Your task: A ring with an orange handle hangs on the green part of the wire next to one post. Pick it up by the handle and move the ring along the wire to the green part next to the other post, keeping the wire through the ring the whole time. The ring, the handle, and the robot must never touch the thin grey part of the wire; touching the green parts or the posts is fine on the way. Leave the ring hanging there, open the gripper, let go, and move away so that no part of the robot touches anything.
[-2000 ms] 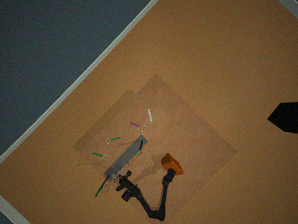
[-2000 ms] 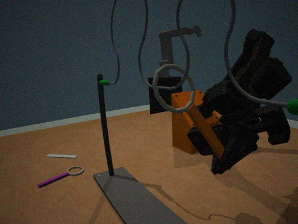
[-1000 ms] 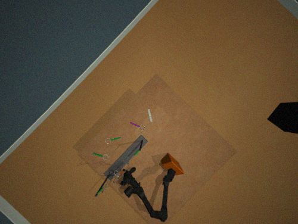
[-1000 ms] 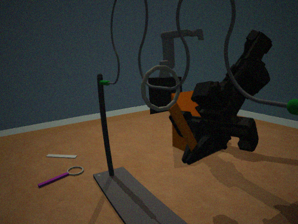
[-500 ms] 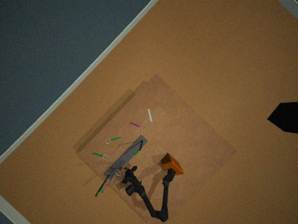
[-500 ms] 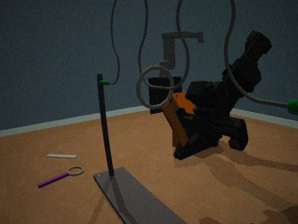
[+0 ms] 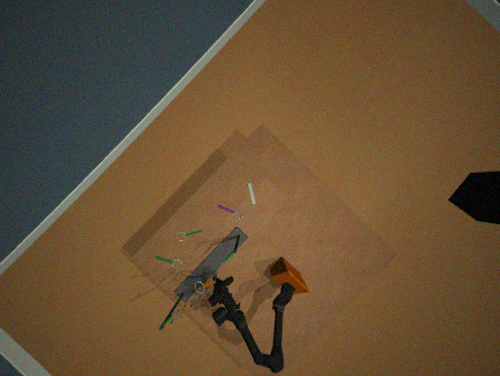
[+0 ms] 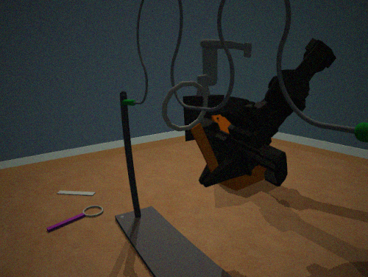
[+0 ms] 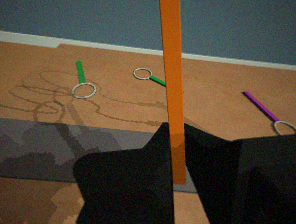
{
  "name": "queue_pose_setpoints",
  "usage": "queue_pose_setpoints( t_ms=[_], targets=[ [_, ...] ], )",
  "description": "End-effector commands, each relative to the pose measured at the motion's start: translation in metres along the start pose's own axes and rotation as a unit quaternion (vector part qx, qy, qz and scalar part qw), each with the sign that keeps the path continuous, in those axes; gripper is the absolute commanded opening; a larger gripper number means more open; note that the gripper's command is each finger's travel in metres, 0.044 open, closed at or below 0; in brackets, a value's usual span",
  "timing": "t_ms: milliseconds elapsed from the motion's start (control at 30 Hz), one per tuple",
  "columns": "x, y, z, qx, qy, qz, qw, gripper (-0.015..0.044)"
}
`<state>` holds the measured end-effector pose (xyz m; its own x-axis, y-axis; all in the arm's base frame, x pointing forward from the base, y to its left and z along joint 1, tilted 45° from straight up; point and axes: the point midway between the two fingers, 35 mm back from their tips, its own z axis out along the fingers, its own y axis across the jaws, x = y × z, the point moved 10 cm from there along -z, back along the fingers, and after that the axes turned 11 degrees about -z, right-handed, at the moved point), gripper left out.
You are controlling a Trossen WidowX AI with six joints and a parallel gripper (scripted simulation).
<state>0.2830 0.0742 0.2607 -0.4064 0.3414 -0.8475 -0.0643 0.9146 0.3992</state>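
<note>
The black parallel-jaw gripper pinches the flat orange handle of a pale grey ring, held midway along the looping thin grey wire, which appears to pass through it. Ahead lies the green wire end on the slim dark post. The sound course, by judgement, is to tilt the ring square to each bend and keep the wire centred. The handle reads as a long rigid strip, the ring as a thin faceted hoop.
</note>
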Motion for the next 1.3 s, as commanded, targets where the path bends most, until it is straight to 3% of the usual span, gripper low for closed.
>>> queue_pose_setpoints(
  t_ms=[0,633,1267],
  targets=[
    [0.001,-0.009,-0.002,0.017,0.008,-0.031,0.999,-0.0150],
    [-0.007,-0.052,-0.016,0.120,0.053,-0.225,0.965,-0.0150],
    [-0.034,-0.085,-0.038,0.220,0.097,-0.417,0.877,-0.0150]
  ],
)
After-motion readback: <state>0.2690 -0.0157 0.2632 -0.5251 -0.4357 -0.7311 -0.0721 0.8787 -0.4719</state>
